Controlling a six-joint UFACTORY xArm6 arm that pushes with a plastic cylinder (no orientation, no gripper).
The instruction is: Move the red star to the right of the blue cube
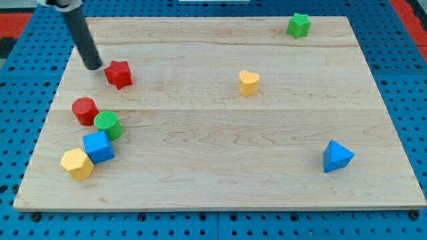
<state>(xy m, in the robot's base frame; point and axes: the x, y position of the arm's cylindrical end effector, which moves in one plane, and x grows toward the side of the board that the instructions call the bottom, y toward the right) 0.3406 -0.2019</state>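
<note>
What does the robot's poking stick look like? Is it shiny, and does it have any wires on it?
It is a plain, straight rod, dark grey to black, round like a thick marker, with a dull finish rather than shiny. It has no wires, stickers or markings that show. My tip is a blunt, rounded end. The top of the rod joins a light grey mount that runs out of the picture, so the arm above it is hidden.

The rod [80, 33] joins a light grey mount that runs off the view's top, so the arm above it cannot be seen. The green cylinder [107, 125] hides a bit of the red cylinder [85, 110]. The blue cube [99, 147] covers the green cylinder's bottom edge. The wooden board's [220, 187] bottom corners are clearly visible.
</note>
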